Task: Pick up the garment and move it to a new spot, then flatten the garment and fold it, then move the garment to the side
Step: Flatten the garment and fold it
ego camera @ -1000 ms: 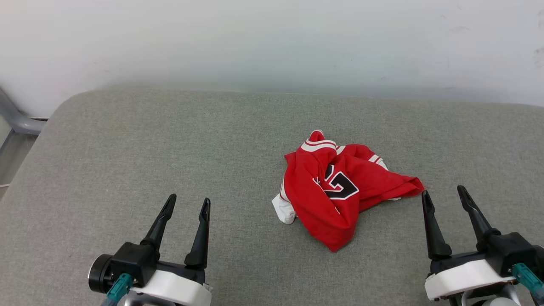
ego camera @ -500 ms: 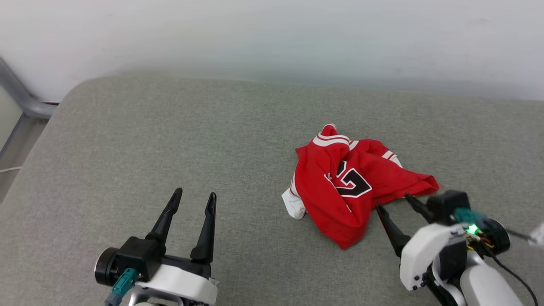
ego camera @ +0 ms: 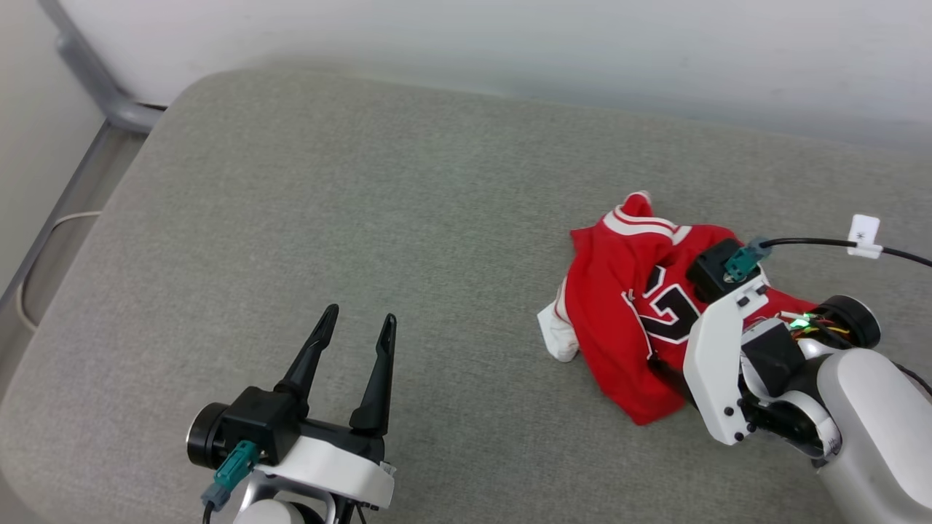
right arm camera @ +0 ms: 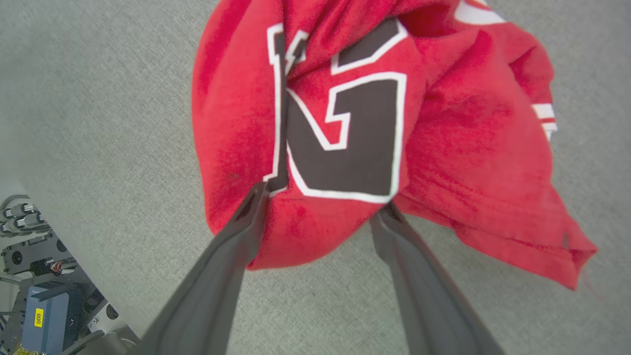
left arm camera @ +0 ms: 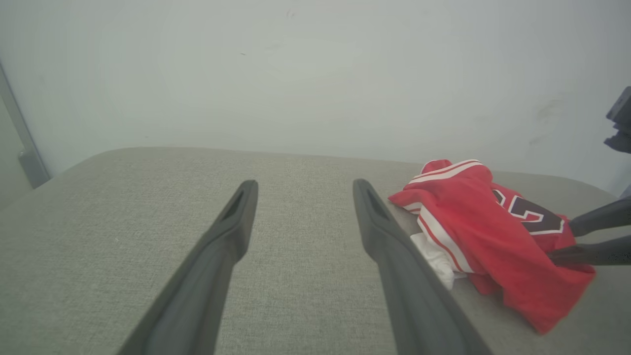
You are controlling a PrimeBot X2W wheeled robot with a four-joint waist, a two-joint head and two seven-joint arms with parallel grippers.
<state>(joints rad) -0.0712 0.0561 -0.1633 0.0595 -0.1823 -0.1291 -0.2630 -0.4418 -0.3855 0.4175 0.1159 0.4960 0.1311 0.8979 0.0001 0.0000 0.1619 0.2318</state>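
here, crumpled garment (right arm camera: 458, 148), right gripper (right arm camera: 324, 198) spread wide, straddling it

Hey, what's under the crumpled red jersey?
The red jersey lies on the grey cushion; a white sleeve pokes out beneath its red folds. Whatever else lies under the heap is covered.

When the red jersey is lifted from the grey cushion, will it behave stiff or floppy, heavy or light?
Probably floppy: the red jersey lies crumpled in soft folds on the grey cushion, so it should sag when lifted. Likely light, since the cloth looks thin. The open right claw straddles one bunched fold, so a pinch there may leave the rest trailing.
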